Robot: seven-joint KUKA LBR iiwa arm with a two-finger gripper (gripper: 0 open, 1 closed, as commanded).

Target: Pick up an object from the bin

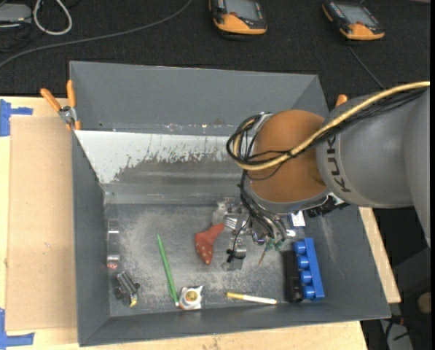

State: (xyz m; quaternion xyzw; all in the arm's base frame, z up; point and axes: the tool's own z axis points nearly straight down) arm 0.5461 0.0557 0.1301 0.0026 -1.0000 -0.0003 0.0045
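Where the near wall of the grey metal bin (86,195) meets its floor, a row of small things lies: a black piece with a yellow spot (127,287) in the left corner, a white and yellow round piece (190,296) near the middle, and a thin yellow-and-white pen (252,297) lying almost level to its right. A green stick (166,268) slants from the round piece up and to the left, its lower end just beside that piece. To the right, a blue block (310,268) with a black part along its left side lies lengthwise by the right wall, its near end close to the pen's tip. Two small grey bits (113,248) sit by the left wall.

Farther in, at mid-floor, lies a red piece (205,245), broad at its near end and narrowing toward the upper right. The end effector (235,254) stands low over the floor just to the right of this red piece, between it and the blue block; whether it is open or closed cannot be told, nor whether it touches the red piece. Above it sits the orange cover (286,162) with looped black and yellow cables (250,141), joined to the grey arm (381,159) entering from the right. Beyond lies the bin's scuffed back wall.
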